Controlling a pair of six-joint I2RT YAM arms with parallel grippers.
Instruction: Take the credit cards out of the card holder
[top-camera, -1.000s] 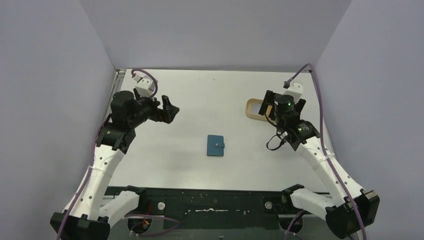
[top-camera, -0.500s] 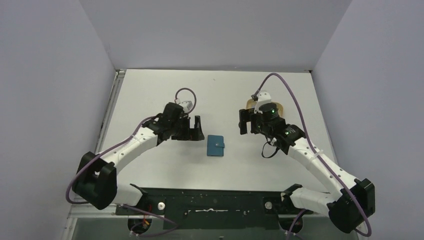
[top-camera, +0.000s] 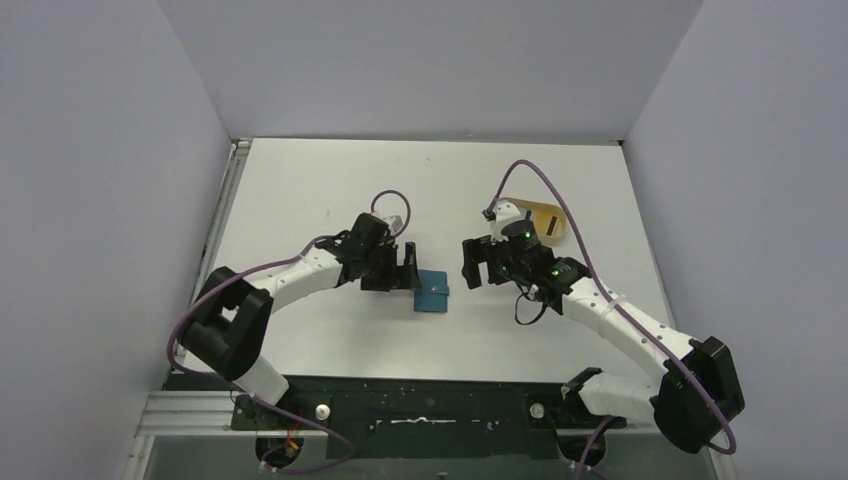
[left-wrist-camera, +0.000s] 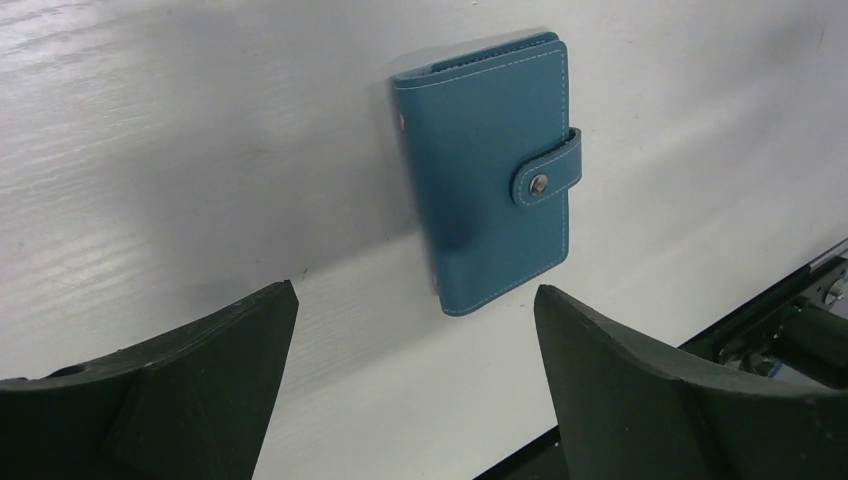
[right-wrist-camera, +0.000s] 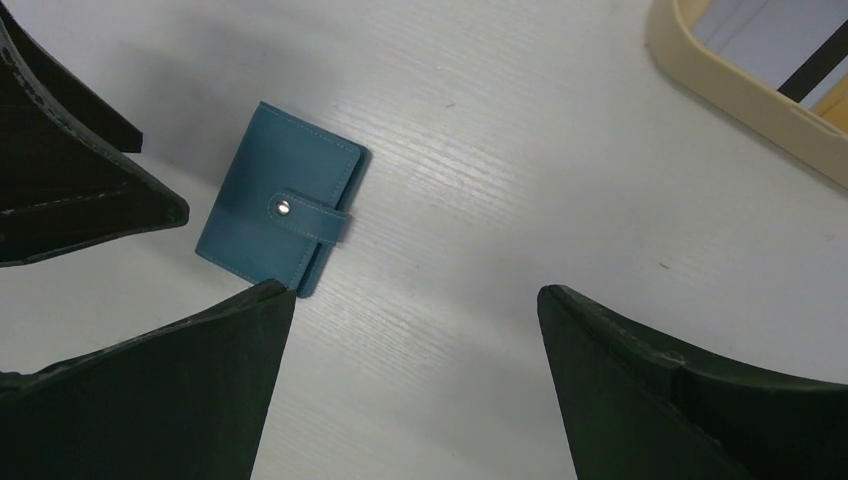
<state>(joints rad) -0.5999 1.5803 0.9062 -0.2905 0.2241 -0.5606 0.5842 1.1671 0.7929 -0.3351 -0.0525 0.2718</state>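
Note:
The card holder (top-camera: 432, 290) is a teal-blue wallet lying flat on the white table, shut, with its snap tab fastened. It also shows in the left wrist view (left-wrist-camera: 490, 170) and the right wrist view (right-wrist-camera: 275, 215). The credit cards are hidden. My left gripper (top-camera: 408, 270) is open and empty, just left of the wallet; in its own view (left-wrist-camera: 415, 290) the wallet lies ahead of the jaws. My right gripper (top-camera: 470, 262) is open and empty, a short way right of the wallet (right-wrist-camera: 417, 289), and its left finger covers the wallet's near corner in that view.
A tan rounded tray (top-camera: 540, 220) stands behind the right arm, also in the right wrist view (right-wrist-camera: 740, 90). The left gripper's finger (right-wrist-camera: 80, 190) shows at the left of the right wrist view. The table's black front edge (left-wrist-camera: 800, 310) lies well in front of the wallet.
Both arms have swung in from the table's sides to the middle. The two open grippers now flank the wallet, which has not moved.

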